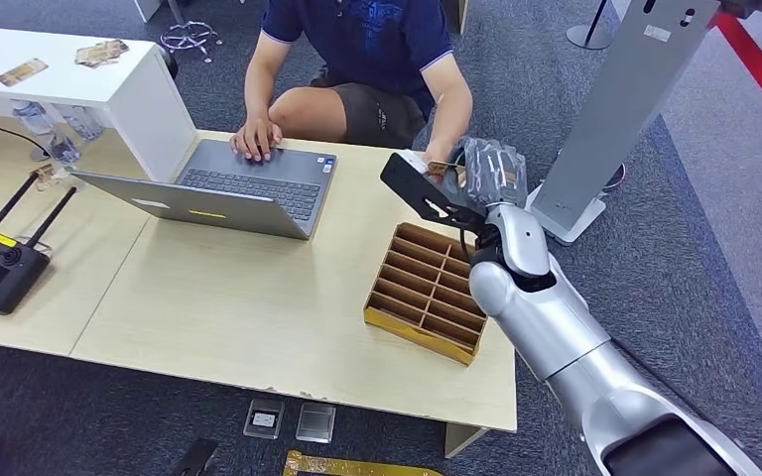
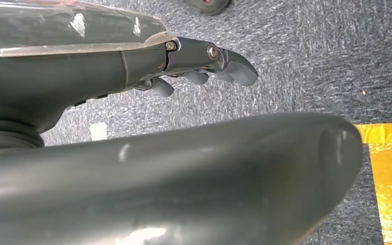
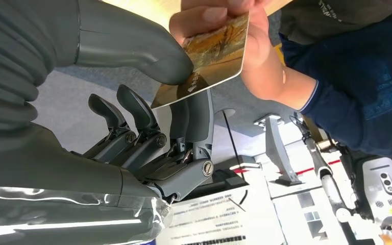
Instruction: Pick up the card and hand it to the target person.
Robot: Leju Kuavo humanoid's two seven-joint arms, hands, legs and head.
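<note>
The card is gold and brown with a white rim. My right hand pinches one end of it between the thumb and the dark fingers behind it. The person's hand grips the card's other end. In the head view my right hand reaches over the table's far right edge to the seated person, whose hand meets it at the card. My left hand hangs over grey carpet, holding nothing, its fingers loosely bent.
A wooden divider box lies on the table beside my right forearm. An open laptop has the person's other hand on it. A plastic bag, a black remote controller and a white stand are nearby.
</note>
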